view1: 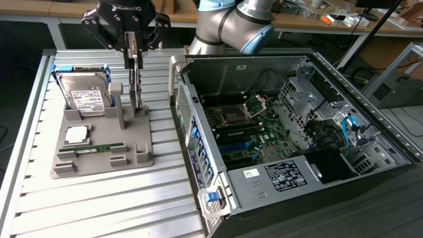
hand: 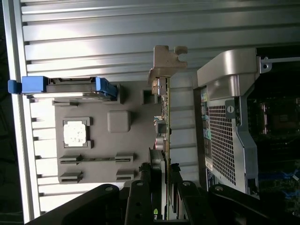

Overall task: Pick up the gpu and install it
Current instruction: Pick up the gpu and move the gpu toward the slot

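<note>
The gpu [view1: 137, 87] is seen standing upright on edge in the grey holder [view1: 99, 159], near the hard drive [view1: 86, 94], on the slatted metal surface [view1: 99, 208]. Its upper edge is clamped between the fingers of the gripper [view1: 134, 49], which is positioned directly above it. The open computer case [view1: 297, 124] is set at the exterior view's right
</note>
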Action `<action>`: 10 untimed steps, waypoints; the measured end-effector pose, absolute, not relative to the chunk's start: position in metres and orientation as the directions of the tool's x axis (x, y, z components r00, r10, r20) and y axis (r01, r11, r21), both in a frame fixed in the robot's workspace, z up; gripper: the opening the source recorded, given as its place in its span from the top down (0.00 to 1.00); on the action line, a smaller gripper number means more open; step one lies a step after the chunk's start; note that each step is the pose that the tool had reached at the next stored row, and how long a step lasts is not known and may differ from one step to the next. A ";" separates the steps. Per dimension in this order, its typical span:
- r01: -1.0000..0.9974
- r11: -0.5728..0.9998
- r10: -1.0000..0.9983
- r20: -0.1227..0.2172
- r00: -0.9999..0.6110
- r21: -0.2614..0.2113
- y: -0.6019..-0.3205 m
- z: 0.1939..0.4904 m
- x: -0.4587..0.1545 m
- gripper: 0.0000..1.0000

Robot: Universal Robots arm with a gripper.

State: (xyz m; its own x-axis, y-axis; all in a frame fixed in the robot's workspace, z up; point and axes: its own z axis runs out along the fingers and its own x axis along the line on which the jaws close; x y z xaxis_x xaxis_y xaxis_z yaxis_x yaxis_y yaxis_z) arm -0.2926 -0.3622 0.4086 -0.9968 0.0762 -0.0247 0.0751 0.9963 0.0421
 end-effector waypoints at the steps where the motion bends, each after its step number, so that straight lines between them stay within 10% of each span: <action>1: 0.075 0.996 0.076 -0.025 -0.997 0.042 -0.362 0.409 -0.293 0.73; 10: 0.075 0.996 0.076 -0.025 -0.997 0.042 -0.362 0.412 -0.293 0.73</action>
